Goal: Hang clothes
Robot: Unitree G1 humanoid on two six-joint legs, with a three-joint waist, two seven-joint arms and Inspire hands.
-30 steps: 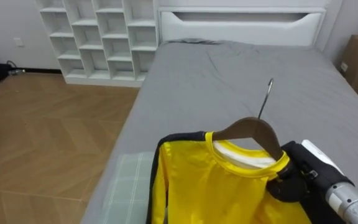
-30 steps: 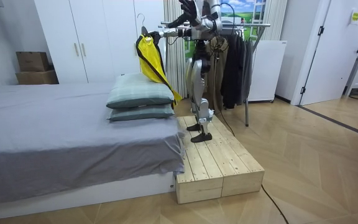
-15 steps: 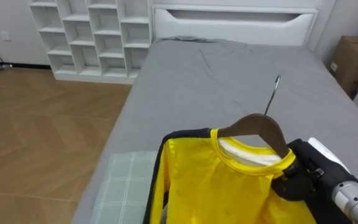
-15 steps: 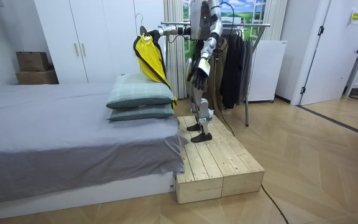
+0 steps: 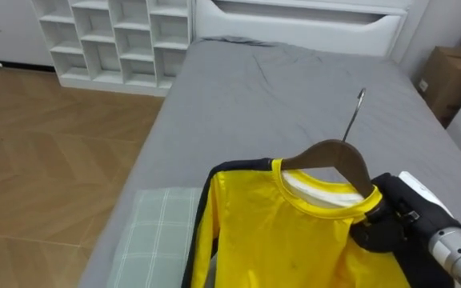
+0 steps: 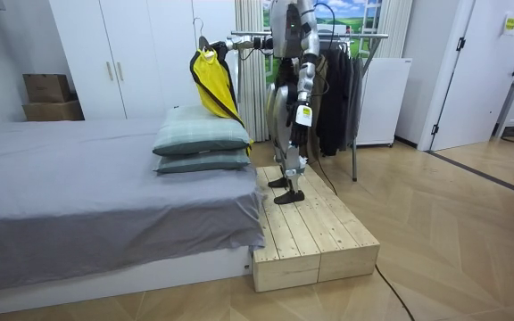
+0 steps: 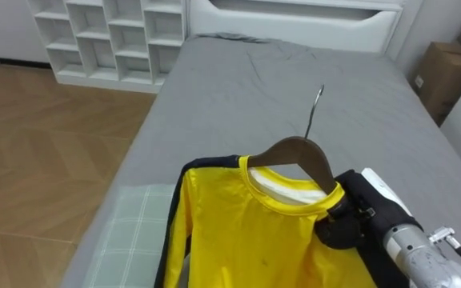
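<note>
A yellow shirt (image 5: 286, 240) with black side trim hangs on a wooden hanger (image 5: 330, 156) whose metal hook (image 5: 355, 110) points up over the grey bed (image 5: 254, 96). My right hand (image 5: 386, 218) comes in from the lower right and is shut on the hanger's right shoulder, over the shirt's collar. In the room view I stand on a wooden platform (image 6: 315, 241) beside the bed, right arm stretched out level with the shirt (image 6: 211, 80) held above the pillows (image 6: 202, 134). My left hand (image 6: 294, 134) hangs down by my side.
Behind me a clothes rack (image 6: 368, 36) carries dark garments (image 6: 337, 89). A green checked pillow (image 5: 154, 240) lies under the shirt. A white cube shelf (image 5: 110, 36), the white headboard (image 5: 294, 20) and a cardboard box (image 5: 442, 76) stand beyond the bed.
My left arm has dropped from shoulder height to hang by my side. The right hand still holds the hanger and shirt over the pillows; the head camera has shifted slightly.
</note>
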